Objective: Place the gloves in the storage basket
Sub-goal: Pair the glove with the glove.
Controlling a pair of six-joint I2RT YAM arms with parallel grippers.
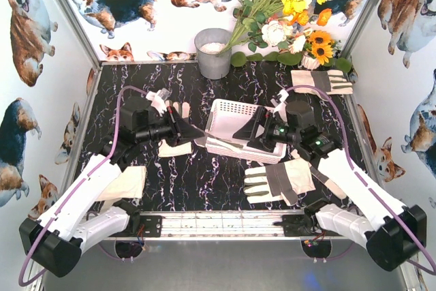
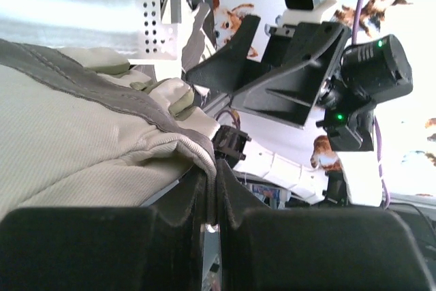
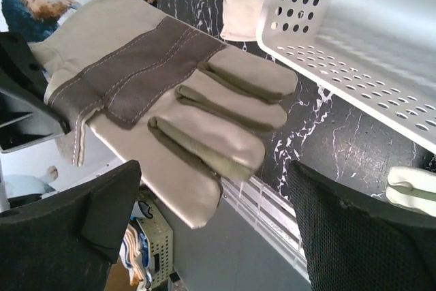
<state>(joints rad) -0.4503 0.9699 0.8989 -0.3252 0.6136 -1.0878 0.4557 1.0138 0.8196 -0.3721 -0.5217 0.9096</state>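
Left gripper (image 2: 213,192) is clamped tight on a cream-white fabric work glove with a grey palm patch (image 3: 136,80) (just pinching a fold at its edge, going by the wrist view), holding it up at centre-left of the overhead frame. The white slotted plastic storage basket (image 1: 228,107) sits mid-frame, just right of it. Right gripper (image 1: 246,134) is spread wide with nothing in it, over the basket's lower edge, glove fingers pointing its way. Another glove (image 1: 279,180) lies flat on the black marbled table (image 1: 225,189), below the basket.
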